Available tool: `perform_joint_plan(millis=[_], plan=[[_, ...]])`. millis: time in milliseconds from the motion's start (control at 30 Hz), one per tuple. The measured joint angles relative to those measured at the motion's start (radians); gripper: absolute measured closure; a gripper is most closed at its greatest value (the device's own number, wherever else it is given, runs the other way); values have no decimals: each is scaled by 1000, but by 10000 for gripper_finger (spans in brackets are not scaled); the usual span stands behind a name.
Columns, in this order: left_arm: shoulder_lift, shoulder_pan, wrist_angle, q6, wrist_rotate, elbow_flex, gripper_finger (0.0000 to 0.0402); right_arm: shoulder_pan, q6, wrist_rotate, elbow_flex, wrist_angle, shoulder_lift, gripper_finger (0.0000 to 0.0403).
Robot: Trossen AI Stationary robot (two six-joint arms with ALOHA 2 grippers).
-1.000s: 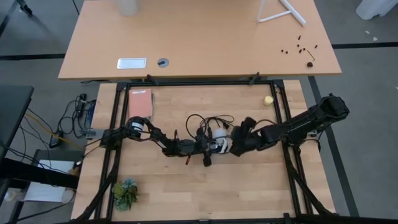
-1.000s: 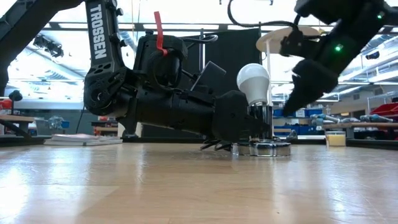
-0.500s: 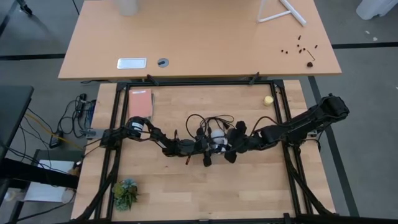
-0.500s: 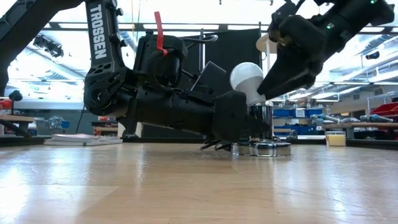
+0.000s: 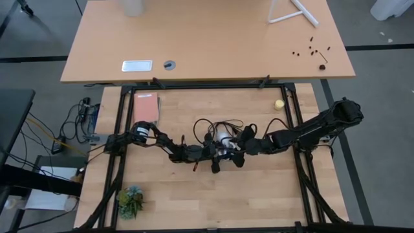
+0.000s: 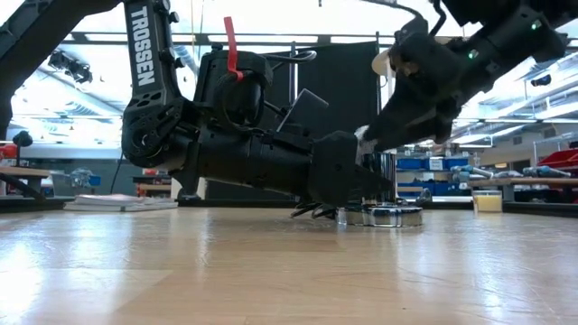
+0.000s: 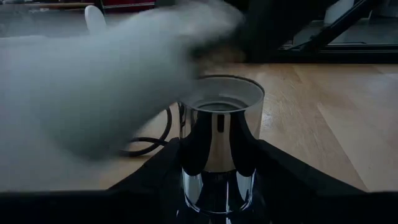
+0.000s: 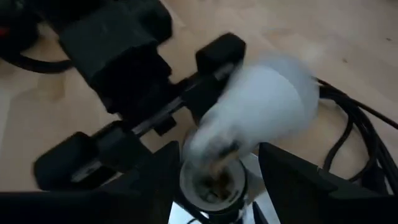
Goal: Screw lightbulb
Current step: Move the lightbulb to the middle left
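The white lightbulb (image 8: 261,102) is tipped over. Its narrow end is at the mouth of the shiny silver socket (image 7: 221,140), and its globe leans toward my left arm; it also shows in the high view (image 5: 224,138). The socket stands on its round base (image 6: 386,216) mid-table. My left gripper (image 5: 217,153) is shut on the socket. My right gripper (image 5: 238,150) is open above the socket, with a finger (image 8: 152,180) on each side of its mouth. The low view shows only a sliver of the bulb (image 6: 365,135). My left gripper pinches the socket's upright chrome barrel (image 7: 217,180) between its two fingers, coming in level from the table's left. The socket stands upright on the table. My right gripper: I cannot tell whether its fingers touch the bulb, which is blurred.
The socket's black cord (image 5: 217,124) loops on the table just beyond both grippers. A small yellow candle stands at the far right, an orange book (image 5: 146,107) at the far left and a small plant (image 5: 130,200) at the near left. A black frame (image 5: 123,129) rings the worktop.
My right gripper has gone toward the table's left, from beside the socket to over it. The lightbulb stood upright in the socket. It has tipped over toward my left arm, while its narrow end has stayed at the socket's mouth.
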Motion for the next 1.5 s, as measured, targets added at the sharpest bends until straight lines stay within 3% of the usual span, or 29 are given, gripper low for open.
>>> perform_joint_plan(millis=[167,333,467,600,867,1000,1233,1500], plan=[[0,0,1,1,-3,0,219,-19,10,14,-1,5,43,177],[0,0,-1,2,-3,0,219,-20,16,23,-2,18,63,211],[0,0,-8,-6,5,1,219,-19,52,-2,-3,-15,17,231],[0,2,-12,-24,52,2,215,-8,-11,12,9,-16,-23,235],[3,0,-12,8,69,-2,139,1,50,27,16,-71,-61,235],[3,-11,-6,57,61,-4,119,34,77,43,16,-127,-87,235],[-12,-56,4,145,-55,-4,124,120,105,154,16,-215,-133,235],[-29,-142,-5,203,-332,-6,136,185,84,220,16,-247,-151,235]])
